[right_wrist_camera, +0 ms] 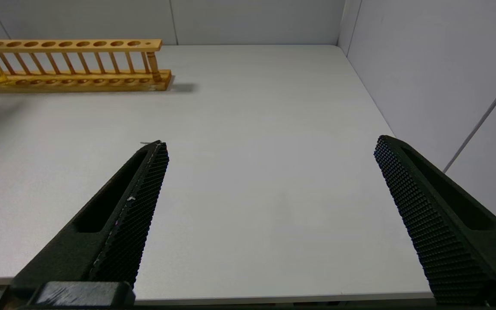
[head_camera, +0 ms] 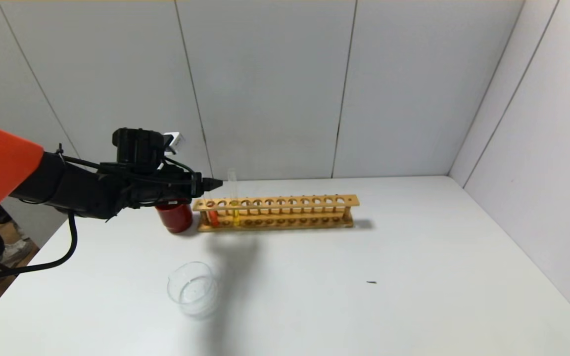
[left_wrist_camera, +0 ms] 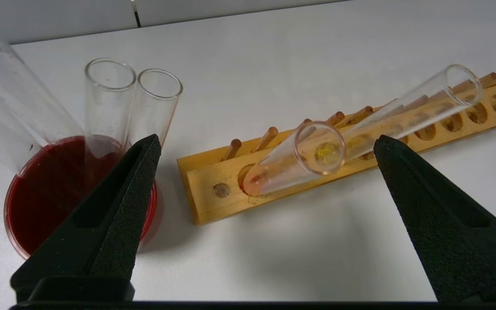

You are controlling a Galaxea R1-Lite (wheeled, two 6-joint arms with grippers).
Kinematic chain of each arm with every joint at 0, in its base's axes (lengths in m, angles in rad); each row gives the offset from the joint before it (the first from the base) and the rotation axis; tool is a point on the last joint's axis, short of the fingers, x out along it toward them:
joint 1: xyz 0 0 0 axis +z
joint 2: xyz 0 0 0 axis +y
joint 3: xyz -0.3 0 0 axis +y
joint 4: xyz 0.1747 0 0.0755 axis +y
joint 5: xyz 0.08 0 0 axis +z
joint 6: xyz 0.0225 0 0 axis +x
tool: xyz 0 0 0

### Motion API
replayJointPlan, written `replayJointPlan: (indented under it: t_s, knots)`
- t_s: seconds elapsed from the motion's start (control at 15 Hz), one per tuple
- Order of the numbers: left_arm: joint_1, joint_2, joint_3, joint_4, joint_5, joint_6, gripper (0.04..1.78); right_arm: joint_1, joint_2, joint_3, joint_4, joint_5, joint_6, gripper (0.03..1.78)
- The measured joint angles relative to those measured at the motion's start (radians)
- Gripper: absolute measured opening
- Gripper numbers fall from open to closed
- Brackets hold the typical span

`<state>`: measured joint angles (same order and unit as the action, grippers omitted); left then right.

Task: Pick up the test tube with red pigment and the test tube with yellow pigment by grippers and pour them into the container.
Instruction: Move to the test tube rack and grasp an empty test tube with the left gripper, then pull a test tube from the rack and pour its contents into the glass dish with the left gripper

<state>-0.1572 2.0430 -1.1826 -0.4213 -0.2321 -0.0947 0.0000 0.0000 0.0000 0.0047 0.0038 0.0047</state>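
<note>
The test tube with red pigment [head_camera: 212,217] leans in the end hole of the wooden rack [head_camera: 275,212]. It shows between the fingers in the left wrist view [left_wrist_camera: 282,170]. The test tube with yellow pigment [head_camera: 234,198] stands two holes along, and its open mouth points right in the left wrist view [left_wrist_camera: 411,112]. My left gripper [head_camera: 212,184] [left_wrist_camera: 267,142] is open and empty, above the rack's left end, close to both tube mouths. The container [head_camera: 193,289] stands on the table nearer me. My right gripper [right_wrist_camera: 271,142] is open and empty near the table's front right edge, out of the head view.
A dark red cup [head_camera: 174,216] [left_wrist_camera: 58,189] holding colourless clear tubes [left_wrist_camera: 110,99] stands just left of the rack, under my left wrist. The rack's other holes are empty. Walls close the table at the back and on the right. A small dark speck [head_camera: 371,282] lies on the table.
</note>
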Motion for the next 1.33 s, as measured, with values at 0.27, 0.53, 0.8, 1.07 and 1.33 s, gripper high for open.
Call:
replayJointPlan:
  t_s: [0.27, 0.53, 0.8, 1.07, 1.33]
  knots:
    - [-0.005, 0.035, -0.024, -0.001, 0.001, 0.0, 1.71, 0.0, 0.0, 0.0, 0.0, 0.0, 0.0, 1.75]
    - [-0.009, 0.041, -0.024, -0.003, 0.001, 0.001, 1.32, 0.0, 0.0, 0.0, 0.0, 0.0, 0.0, 1.75]
    - [-0.013, 0.043, -0.024, -0.008, 0.0, 0.002, 0.6, 0.0, 0.0, 0.0, 0.0, 0.0, 0.0, 1.75]
    - [-0.02, 0.045, -0.024, -0.014, 0.003, 0.003, 0.32, 0.0, 0.0, 0.0, 0.0, 0.0, 0.0, 1.75]
    - [-0.023, 0.033, -0.018, -0.007, 0.013, 0.006, 0.32, 0.0, 0.0, 0.0, 0.0, 0.0, 0.0, 1.75]
